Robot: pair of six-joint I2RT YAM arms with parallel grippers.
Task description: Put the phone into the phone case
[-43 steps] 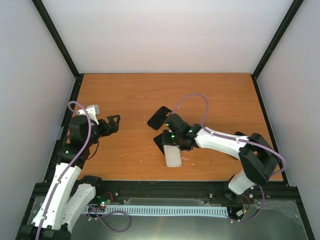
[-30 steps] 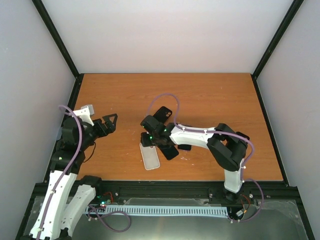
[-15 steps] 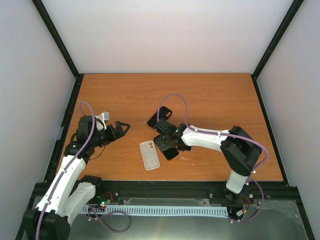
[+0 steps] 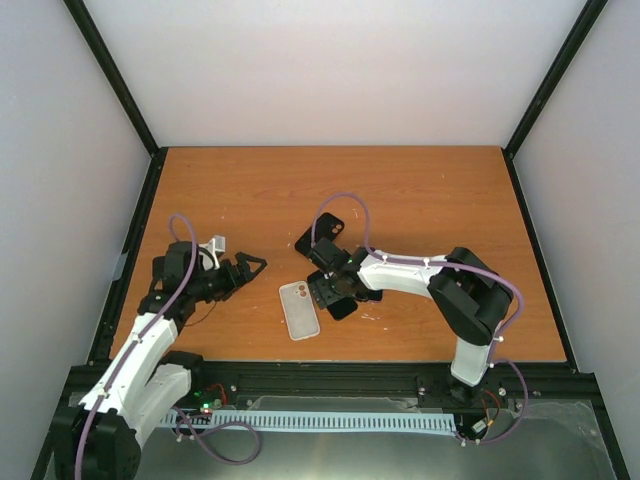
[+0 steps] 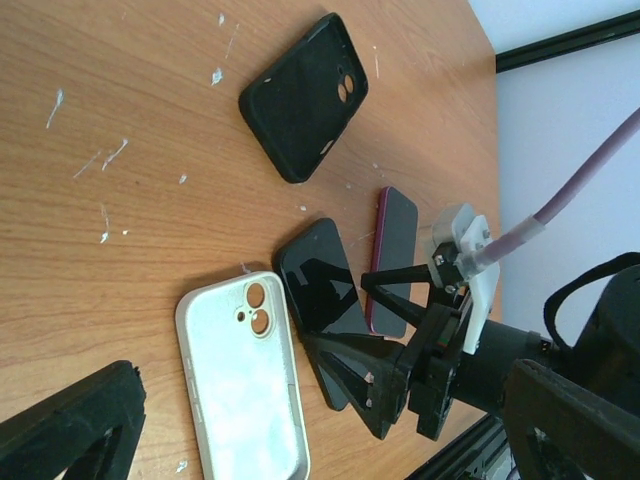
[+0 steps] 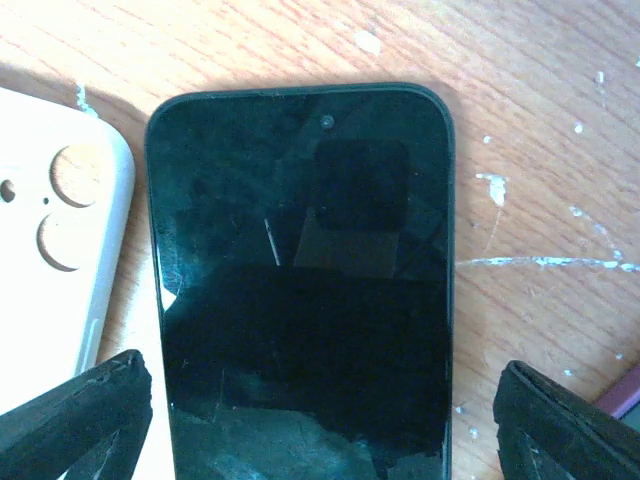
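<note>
White phone case (image 5: 240, 385) lying flat just beside black phone (image 5: 318, 290); right end effector (image 5: 335, 308) spread wide over the phone; black case (image 5: 305, 95) well apart on table (image 5: 120, 230).

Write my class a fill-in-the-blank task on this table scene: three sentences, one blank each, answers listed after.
1. The case right beside the black phone is ___ in colour.
2. The right gripper hovers over that phone with its jaws ___.
3. Altogether the table holds ___ phone cases.
Missing words: white; open; two.
</note>
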